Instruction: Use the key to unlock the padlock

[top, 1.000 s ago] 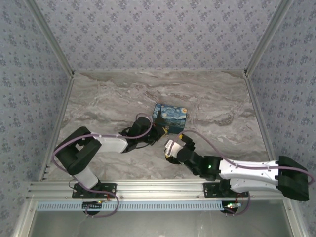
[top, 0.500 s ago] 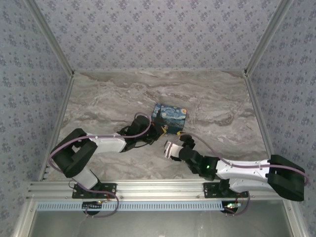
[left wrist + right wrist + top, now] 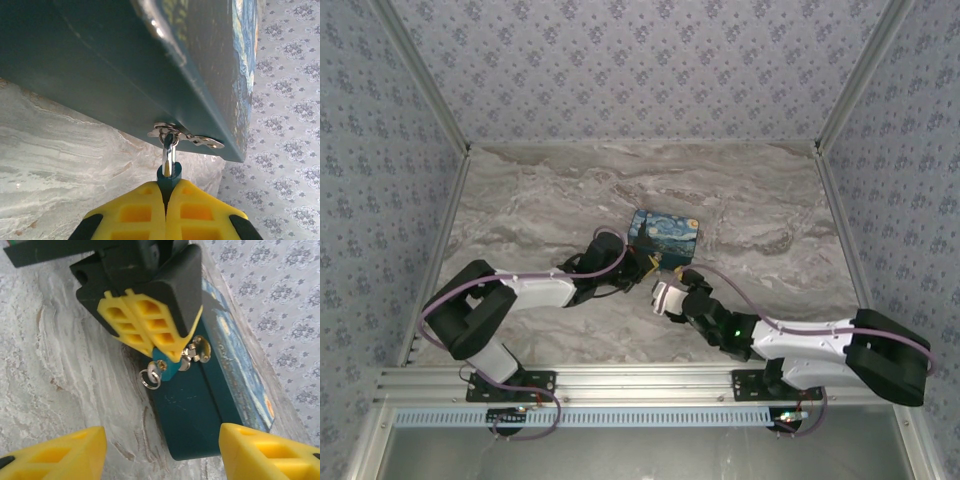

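Left fingers [image 3: 135, 212] clench the padlock [image 3: 169, 175] at the box hasp [image 3: 187, 137]; the right wrist view adds the key [image 3: 152, 375] at its base, right fingers [image 3: 260, 450] released.

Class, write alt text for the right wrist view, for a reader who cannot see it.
The left tool is shut on a small teal padlock hanging from the hasp of a teal Starry Night box, with a ringed key at the padlock's side. The right tool stands open in the foreground, over the marble table.
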Motion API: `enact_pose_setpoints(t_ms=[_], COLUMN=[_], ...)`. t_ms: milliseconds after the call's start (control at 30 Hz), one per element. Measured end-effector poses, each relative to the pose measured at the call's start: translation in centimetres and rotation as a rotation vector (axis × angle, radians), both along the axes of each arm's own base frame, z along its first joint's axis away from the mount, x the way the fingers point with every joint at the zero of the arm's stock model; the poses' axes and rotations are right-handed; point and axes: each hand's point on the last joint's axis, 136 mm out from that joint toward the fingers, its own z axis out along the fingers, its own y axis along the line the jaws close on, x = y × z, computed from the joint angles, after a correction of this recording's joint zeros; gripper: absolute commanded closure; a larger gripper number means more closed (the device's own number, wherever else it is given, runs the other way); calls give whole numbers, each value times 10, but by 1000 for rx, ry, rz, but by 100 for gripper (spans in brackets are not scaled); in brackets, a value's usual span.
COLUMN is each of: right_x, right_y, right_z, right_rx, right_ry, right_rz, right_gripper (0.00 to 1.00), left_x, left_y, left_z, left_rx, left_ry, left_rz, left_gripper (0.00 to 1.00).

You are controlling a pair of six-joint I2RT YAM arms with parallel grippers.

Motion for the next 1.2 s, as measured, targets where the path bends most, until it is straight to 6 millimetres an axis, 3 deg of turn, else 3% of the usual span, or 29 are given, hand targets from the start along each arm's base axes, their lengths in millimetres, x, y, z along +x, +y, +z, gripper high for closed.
enact_pose_setpoints(t_ms=[367,1200], right_x=[6,16], right_y=[17,26], right_z=[-3,-6], right_rx=[8,19], right_ry=[9,3], right_rz=[19,3], right_gripper=[50,73], left_x=[0,0], left_y=[0,-1], left_z=[0,1], left_rx=[-5,-14], left_ry=[8,13], left_rz=[2,4], left_gripper=[96,95])
